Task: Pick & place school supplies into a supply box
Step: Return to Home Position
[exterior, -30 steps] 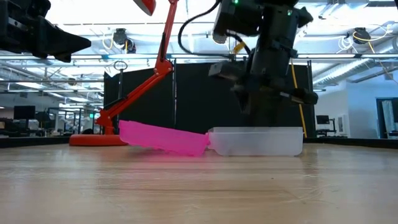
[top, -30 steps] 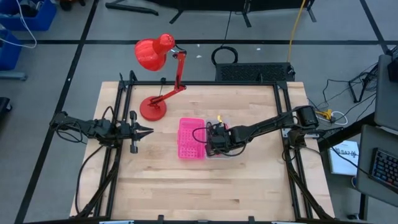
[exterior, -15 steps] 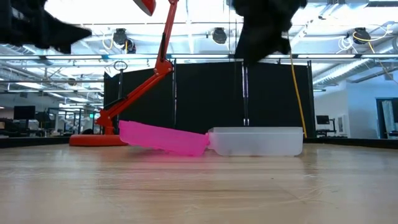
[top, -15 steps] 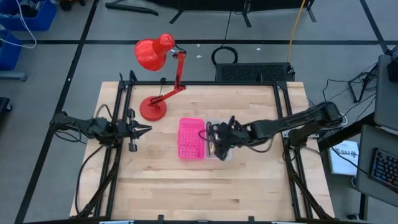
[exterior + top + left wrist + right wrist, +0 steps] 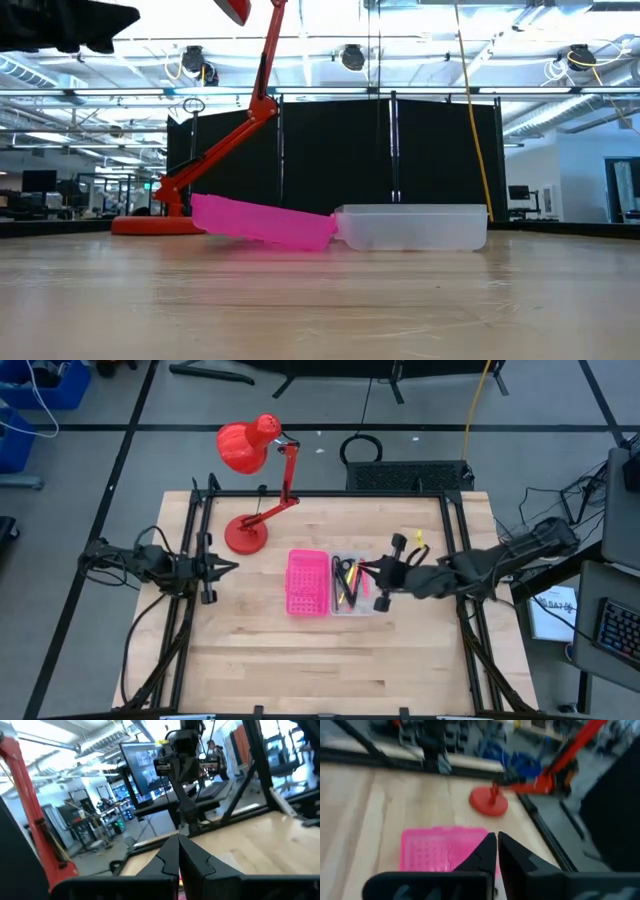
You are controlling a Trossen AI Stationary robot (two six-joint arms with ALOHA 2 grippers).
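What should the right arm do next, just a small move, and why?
Probably draw the right claw back toward the table's right edge: shut and empty beside the supply box, whose clear half holds the pens. The left claw waits at left.

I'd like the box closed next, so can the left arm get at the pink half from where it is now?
Probably yes. The left hand, shut, points toward the pink half with nothing lying between them; the red lamp's base stands just to the side of that line.
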